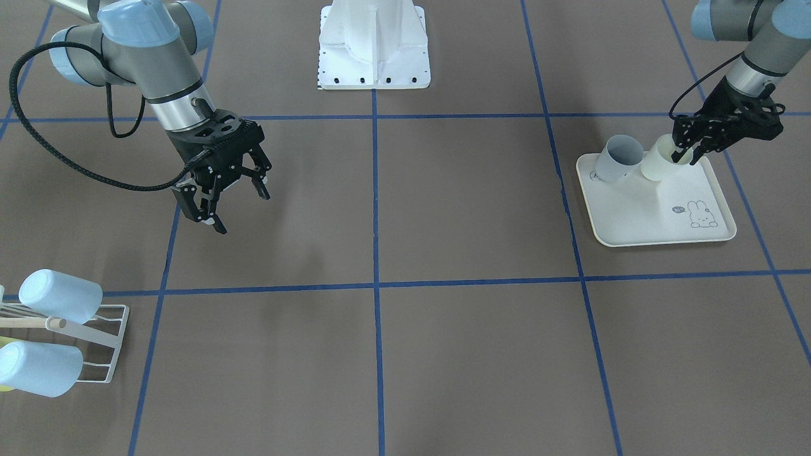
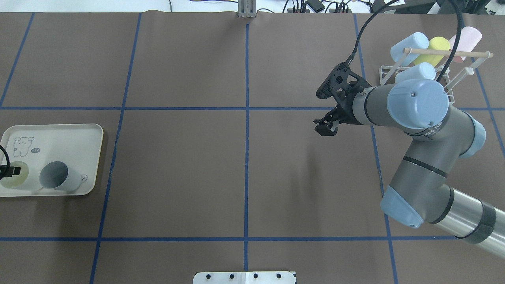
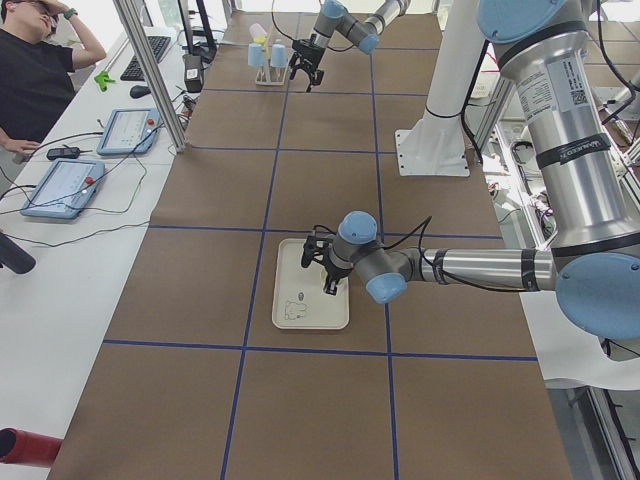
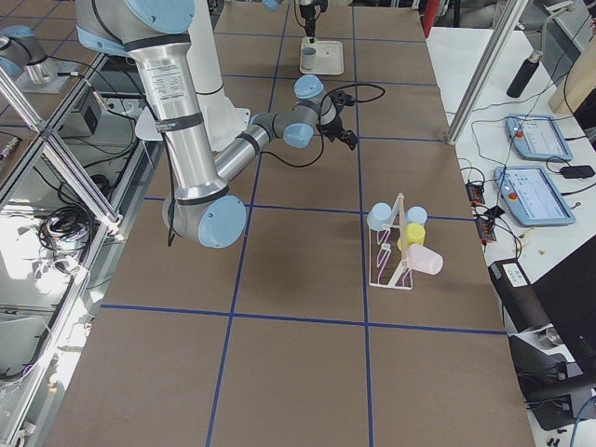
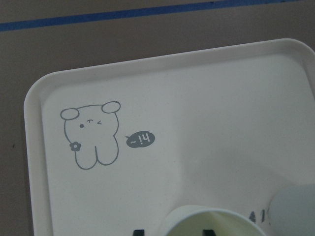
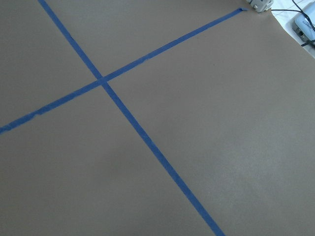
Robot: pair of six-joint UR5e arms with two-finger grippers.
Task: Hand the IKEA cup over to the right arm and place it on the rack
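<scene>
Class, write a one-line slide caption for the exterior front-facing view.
Left gripper straddles the rim of the cream cup on the tray; right gripper hangs open, empty.

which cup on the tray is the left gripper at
The cream cup: the left gripper sits at its rim. The grey-blue cup beside it stands clear.

The overhead view's left edge is cutting off the left gripper (image 2: pixel 11 170), leaving one dark tip showing over the cream cup (image 2: pixel 16 178). The front view's edge is cropping the rack (image 1: pixel 95 337) and its yellow cup (image 1: pixel 4 387).
</scene>
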